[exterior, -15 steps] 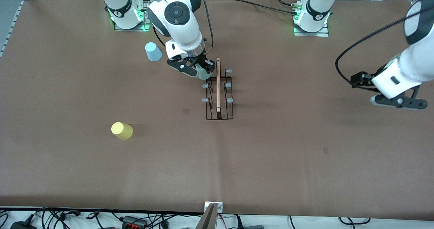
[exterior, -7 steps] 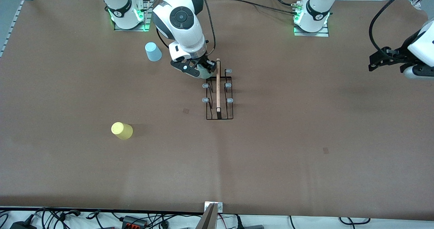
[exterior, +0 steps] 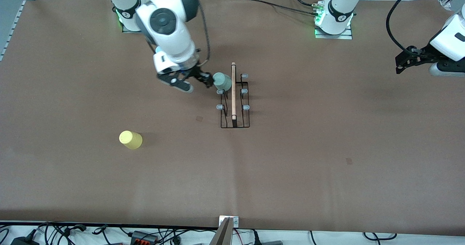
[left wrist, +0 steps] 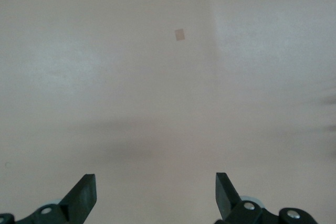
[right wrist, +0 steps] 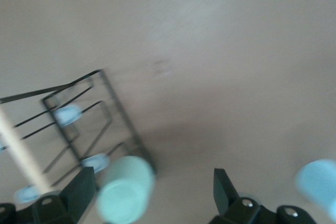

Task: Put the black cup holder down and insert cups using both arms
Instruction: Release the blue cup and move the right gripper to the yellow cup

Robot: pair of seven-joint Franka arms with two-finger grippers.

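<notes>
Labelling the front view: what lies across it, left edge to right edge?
Yellow plastic cup → right gripper → sage green plastic cup on a peg → black wire cup holder → left gripper.

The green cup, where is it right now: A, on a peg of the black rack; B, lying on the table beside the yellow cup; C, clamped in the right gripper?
A: the green cup sits on the black rack, clear of the open right gripper.

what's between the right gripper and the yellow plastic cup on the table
Nothing visible. The open right gripper is beside the black wire cup holder, where the sage green cup sits on a peg; only bare brown tabletop lies between it and the yellow plastic cup.
</notes>
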